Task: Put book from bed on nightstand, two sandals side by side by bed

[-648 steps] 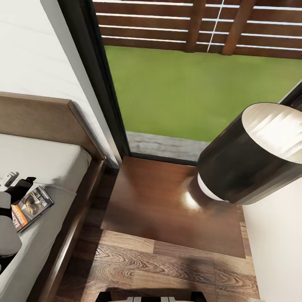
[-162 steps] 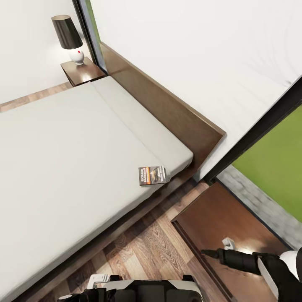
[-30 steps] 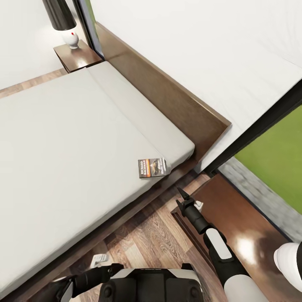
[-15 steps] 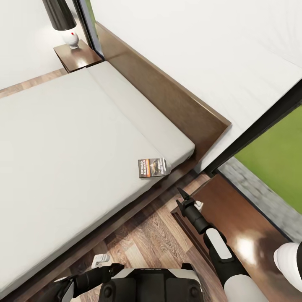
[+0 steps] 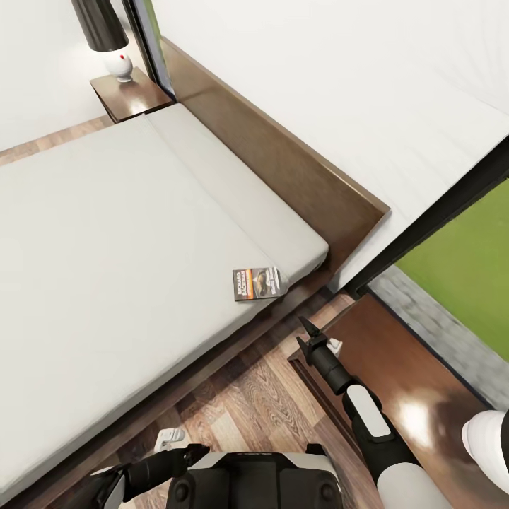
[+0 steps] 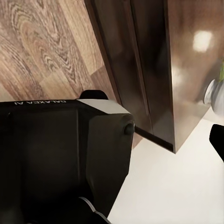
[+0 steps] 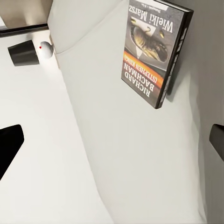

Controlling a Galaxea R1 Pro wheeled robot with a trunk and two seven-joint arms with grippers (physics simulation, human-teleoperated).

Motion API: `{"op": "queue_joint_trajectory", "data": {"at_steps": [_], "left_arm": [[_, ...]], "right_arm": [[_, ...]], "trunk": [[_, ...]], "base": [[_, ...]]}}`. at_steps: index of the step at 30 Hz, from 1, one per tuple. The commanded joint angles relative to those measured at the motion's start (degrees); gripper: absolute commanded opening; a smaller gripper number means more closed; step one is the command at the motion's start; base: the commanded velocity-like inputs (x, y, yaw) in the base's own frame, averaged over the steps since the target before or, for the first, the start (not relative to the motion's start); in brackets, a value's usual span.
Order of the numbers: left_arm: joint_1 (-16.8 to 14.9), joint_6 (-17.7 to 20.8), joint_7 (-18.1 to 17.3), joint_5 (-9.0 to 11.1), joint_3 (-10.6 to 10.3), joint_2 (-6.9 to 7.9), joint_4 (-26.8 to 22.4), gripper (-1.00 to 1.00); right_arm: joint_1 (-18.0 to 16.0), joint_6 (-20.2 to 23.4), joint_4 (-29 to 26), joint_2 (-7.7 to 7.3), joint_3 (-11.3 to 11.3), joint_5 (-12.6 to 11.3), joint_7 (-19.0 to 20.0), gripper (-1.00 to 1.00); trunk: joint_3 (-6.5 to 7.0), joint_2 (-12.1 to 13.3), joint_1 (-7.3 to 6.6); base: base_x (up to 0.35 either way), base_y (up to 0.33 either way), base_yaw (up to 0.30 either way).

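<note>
The book (image 5: 256,283) lies flat on the pale grey mattress of the bed (image 5: 106,233), close to its near edge and the headboard corner. In the right wrist view the book (image 7: 154,51) shows white "RICHARD BACHMAN" lettering. My right gripper (image 5: 314,338) is open and hangs above the floor between the bed frame and the near nightstand (image 5: 396,367), a short way from the book. It points at the mattress (image 7: 112,140) and holds nothing. My left gripper (image 5: 170,442) is low beside my base, open and empty. The sandals are out of view.
A second nightstand (image 5: 134,102) with a black-shaded lamp (image 5: 106,32) stands at the bed's far side. A white lamp base (image 5: 488,438) sits on the near nightstand. The dark-framed window (image 5: 438,219) with grass behind it is at the right. Wood-plank floor (image 5: 240,396) runs along the bed.
Nothing has moved in the last second. Since several seconds ago my right arm has swung from over the near nightstand toward the bed edge near the book.
</note>
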Motion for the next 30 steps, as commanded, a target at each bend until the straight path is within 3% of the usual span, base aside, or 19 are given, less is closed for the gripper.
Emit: {"op": "queue_joint_trajectory", "data": {"at_steps": [1, 16, 30], "left_arm": [[-0.04, 0.59, -0.38, -0.31, 0.48, -0.04, -0.06, 1.00], [-0.04, 0.62, -0.38, -0.31, 0.50, -0.04, -0.06, 1.00], [-0.04, 0.59, -0.38, -0.31, 0.48, -0.24, -0.04, 1.00]], "right_arm": [[-0.02, 0.52, 0.01, 0.06, -0.21, -0.41, 0.03, 1.00], [-0.02, 0.52, 0.01, 0.00, -0.23, -0.41, 0.03, 1.00], [-0.02, -0.20, -0.01, 0.00, -0.95, -0.41, -0.07, 1.00]], "trunk": [[-0.07, -0.09, 0.03], [-0.58, -0.09, 0.03], [-0.62, -0.09, 0.03]], "base": [[0.003, 0.000, 0.065], [0.000, 0.000, 0.213], [0.000, 0.000, 0.021]]}}
